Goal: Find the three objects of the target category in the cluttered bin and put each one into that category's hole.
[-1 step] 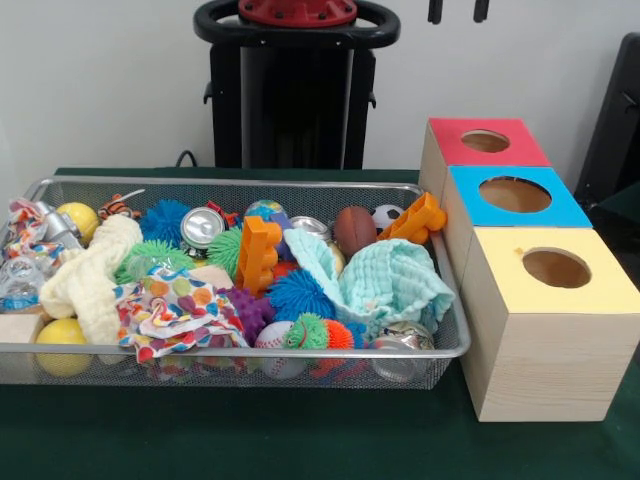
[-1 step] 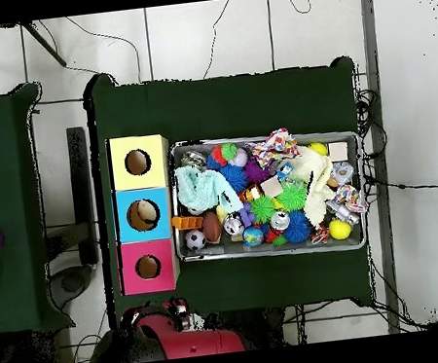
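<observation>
A: What sits on the surface [image 1: 300, 440]?
B: A mesh bin [image 1: 240, 350] of clutter on the left; red [image 1: 487, 142], blue [image 1: 515, 195] and yellow [image 1: 556, 268] hole boxes right.
A: And the tool [image 1: 458, 10]?
B: Only its tips at the top edge; grip open.

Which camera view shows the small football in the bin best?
The front view. There the football sits at the far side of the bin, its brown body clear between a can and the soccer ball. In the overhead view it is only a small brown spot near the pink box.
</observation>
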Controlling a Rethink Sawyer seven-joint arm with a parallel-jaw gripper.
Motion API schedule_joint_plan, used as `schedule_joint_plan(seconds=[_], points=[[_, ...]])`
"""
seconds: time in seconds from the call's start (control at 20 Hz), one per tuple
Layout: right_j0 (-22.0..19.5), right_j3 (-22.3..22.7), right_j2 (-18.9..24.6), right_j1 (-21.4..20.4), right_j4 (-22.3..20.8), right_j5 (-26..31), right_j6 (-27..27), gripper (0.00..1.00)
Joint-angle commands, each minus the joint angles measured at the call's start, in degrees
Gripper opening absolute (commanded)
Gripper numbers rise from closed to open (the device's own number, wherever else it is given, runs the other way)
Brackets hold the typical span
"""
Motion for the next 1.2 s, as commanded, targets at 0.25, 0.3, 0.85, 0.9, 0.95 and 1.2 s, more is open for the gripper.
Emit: schedule_joint_plan(seconds=[0.25,0.3,0.85,0.9,0.95,1.2], points=[[-2.3,-9.6,6.9,8.5,-1.3,21.0,4.4,1.0],[-2.1,-10.2,6.8,8.8,-1.4,22.0,4.8,1.0],[-2.2,-14.4,7.4,12.8,-0.9,28.8,5.6,1.0],[-2.2,-14.5,7.3,12.9,-0.9,28.7,5.4,1.0],[-2.0,-13.5,6.9,12.2,-0.4,25.8,5.4,1.0],[0.3,-1.0,4.0,3.5,1.8,-4.3,7.7,1.0]])
